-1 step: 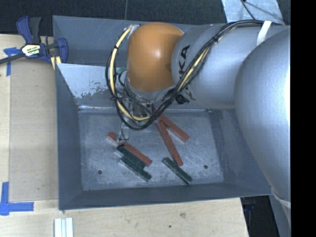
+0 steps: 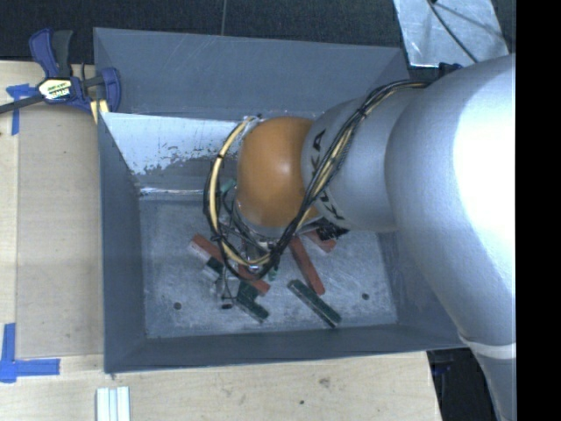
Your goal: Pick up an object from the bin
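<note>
The claw is seen low in the grey bin, set down over a small heap of thin pieces on the near-middle part of the bin floor. Whether the claw is wide, narrow or closed on anything cannot be told, since it is largely hidden from above by the orange cover on the wrist and by the black and yellow cables looped around that cover.

Within the heap, a red-brown strip is seen sticking out towards the left, just beside the claw, and a short dark green piece lies at its near side, touching or nearly touching it. Which of these pieces lies directly beneath the claw cannot be made out.

To the right, a longer red-brown stick is laid slantwise, its upper end covered by the arm. Just beyond it, nearer the front wall, a dark green bar lies at a similar slant, apart from the claw. The right half of the bin floor is overhung by the arm's silver body.
</note>
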Available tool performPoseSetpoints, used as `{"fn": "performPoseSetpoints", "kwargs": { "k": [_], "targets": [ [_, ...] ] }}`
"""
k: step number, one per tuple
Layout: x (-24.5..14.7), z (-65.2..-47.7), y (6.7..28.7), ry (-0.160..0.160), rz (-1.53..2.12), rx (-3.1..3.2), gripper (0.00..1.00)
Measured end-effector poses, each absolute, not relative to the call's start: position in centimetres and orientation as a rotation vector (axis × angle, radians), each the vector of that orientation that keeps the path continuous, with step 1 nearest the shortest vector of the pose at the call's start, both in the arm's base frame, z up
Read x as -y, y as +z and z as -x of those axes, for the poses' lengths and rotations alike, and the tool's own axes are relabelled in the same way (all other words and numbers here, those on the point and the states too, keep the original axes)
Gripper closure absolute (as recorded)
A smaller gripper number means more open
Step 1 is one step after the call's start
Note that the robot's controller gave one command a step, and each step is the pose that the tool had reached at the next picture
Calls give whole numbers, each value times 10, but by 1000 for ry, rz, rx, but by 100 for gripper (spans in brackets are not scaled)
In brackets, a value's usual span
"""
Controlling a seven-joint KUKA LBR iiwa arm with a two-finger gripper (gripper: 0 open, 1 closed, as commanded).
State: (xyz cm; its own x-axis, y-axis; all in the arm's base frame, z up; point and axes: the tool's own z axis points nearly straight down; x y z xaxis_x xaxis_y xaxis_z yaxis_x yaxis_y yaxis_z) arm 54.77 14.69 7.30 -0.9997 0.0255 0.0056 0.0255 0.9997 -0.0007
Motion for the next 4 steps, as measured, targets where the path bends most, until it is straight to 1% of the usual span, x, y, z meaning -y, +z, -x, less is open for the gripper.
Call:
{"fn": "performPoseSetpoints", "kwargs": {
  "k": [1, 2, 3, 4],
  "targets": [
    [-149, -553, 79, -6, 40, 3149, 100],
    [-148, -551, 78, -3, 40, 3146, 0],
    [-149, -551, 80, -4, 38, 3143, 100],
    [-168, -566, 217, -3, -415, 3126, 100]
  ]
}}
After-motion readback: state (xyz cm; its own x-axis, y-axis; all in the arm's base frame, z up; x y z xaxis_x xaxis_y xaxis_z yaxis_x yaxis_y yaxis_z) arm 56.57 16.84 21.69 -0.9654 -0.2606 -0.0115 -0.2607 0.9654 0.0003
